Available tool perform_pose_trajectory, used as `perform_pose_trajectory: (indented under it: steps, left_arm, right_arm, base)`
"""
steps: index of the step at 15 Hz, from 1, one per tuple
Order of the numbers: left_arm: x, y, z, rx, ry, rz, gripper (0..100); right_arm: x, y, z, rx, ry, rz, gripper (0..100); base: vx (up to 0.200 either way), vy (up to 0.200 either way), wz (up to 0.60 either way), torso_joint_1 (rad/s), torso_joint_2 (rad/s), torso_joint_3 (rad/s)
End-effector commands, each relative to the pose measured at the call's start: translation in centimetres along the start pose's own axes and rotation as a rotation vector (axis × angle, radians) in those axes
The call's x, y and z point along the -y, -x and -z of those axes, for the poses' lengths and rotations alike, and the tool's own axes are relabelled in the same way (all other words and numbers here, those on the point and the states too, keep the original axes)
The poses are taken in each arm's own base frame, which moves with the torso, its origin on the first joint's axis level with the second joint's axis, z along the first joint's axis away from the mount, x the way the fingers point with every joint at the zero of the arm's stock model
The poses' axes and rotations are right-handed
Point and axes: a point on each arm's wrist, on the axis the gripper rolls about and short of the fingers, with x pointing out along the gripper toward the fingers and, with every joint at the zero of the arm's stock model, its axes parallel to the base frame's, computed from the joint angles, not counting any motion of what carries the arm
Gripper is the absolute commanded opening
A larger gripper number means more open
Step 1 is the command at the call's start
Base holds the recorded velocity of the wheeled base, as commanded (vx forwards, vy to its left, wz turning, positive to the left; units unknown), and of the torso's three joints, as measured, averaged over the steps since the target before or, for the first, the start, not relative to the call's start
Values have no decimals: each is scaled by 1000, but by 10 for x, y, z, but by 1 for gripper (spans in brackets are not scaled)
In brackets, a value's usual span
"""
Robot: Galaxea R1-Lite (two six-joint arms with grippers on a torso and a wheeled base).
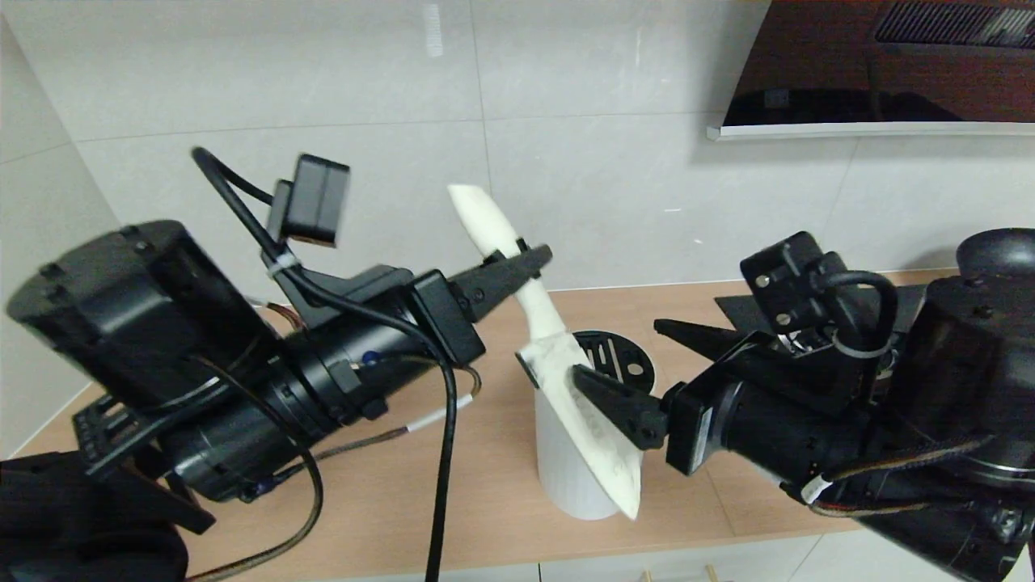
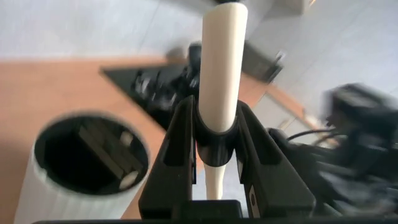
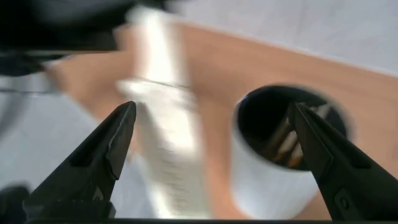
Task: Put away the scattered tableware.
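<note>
A white knife with a marbled blade hangs tilted above the counter, handle up and tip down. My left gripper is shut on its handle. Behind the blade stands a white cylindrical holder with a black slotted top. My right gripper is open at the blade's level, one finger in front of the blade. In the right wrist view the knife lies between the spread fingers of that gripper, with the holder behind it.
The wooden counter runs along a tiled wall. A black cooktop lies at the back right, under a dark range hood. The counter's front edge is close below the holder.
</note>
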Motion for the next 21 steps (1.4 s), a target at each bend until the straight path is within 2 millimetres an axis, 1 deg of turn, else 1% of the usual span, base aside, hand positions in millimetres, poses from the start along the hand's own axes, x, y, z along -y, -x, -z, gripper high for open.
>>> perform_pose_trajectory:
  steps: [1,2,3,4,5,6,7,8,9,11,12,15,19,21]
  left_arm:
    - [5,2,-29,88,-85,40,0]
    - [2,-2,-40,96,-150,87,0]
    - [-1,-5,-45,98,-188,108,0]
    - [-7,-7,-46,97,-227,112,0]
    - [-20,-15,-35,96,-324,108,0]
    - [-28,-20,-28,99,-381,102,0]
    - [-45,-30,-16,122,-487,94,0]
    - [-50,-36,-8,148,-509,111,0]
    - [-50,-42,-2,163,-509,135,0]
    - [-51,-44,1,163,-519,137,0]
    - [-51,-44,1,162,-536,135,0]
    - [-60,-46,14,126,-581,117,0]
    - [-62,-45,18,109,-578,113,0]
    - [-65,-47,28,82,-565,112,0]
  right_arm:
    - [20,8,-15,53,3,49,100]
    - [24,8,-16,57,3,61,100]
    - [26,8,-16,57,3,66,100]
    - [26,8,-17,60,2,69,100]
    - [28,6,-16,55,5,77,100]
    - [28,6,-16,53,5,77,100]
    - [28,3,-13,43,6,78,100]
    - [29,3,-12,40,6,83,100]
    - [29,3,-12,40,6,83,100]
    - [30,2,-12,39,6,85,100]
    - [32,0,-8,24,8,95,100]
    - [36,-9,3,-14,32,111,100]
    - [38,-9,3,-16,43,121,100]
    - [38,-10,4,-17,43,122,100]
  base:
    - [0,0,0,0,0,0]
    - [0,0,0,0,0,0]
    - [0,0,0,0,0,0]
    - [0,0,0,0,0,0]
    - [0,0,0,0,0,0]
    - [0,0,0,0,0,0]
    - [0,0,0,0,0,0]
    - [0,0,0,0,0,0]
    - [0,0,0,0,0,0]
    - [0,0,0,0,0,0]
    - [0,0,0,0,0,0]
    - [0,0,0,0,0,0]
    - [0,0,0,0,0,0]
    - [0,0,0,0,0,0]
